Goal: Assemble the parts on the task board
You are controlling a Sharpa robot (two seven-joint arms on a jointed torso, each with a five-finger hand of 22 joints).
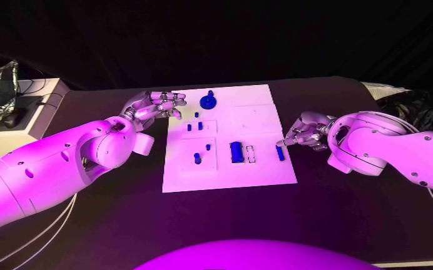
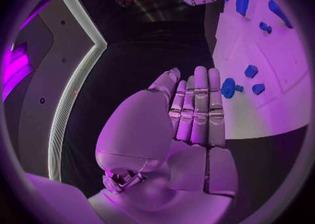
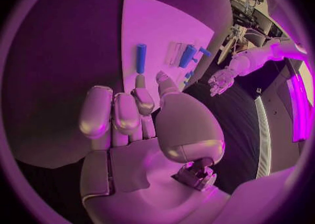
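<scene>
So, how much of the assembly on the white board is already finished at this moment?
Little looks finished. On the task board, a round blue part sits at the far edge and small blue pieces stand in the middle squares. Nothing is in hand: the left hand and right hand hold nothing. A blue rod lies loose by the right hand, and a larger blue block is still to be dealt with.

board (image 1: 261, 114): white plate, plain; faint square outlines on it
parts (image 1: 236, 152): blue (one round piece (image 1: 208, 101) the same deep blue)
table (image 1: 343, 220): black, plain
arms (image 1: 63, 164): white
left hand (image 1: 155, 105): silver
right hand (image 1: 306, 134): silver
</scene>
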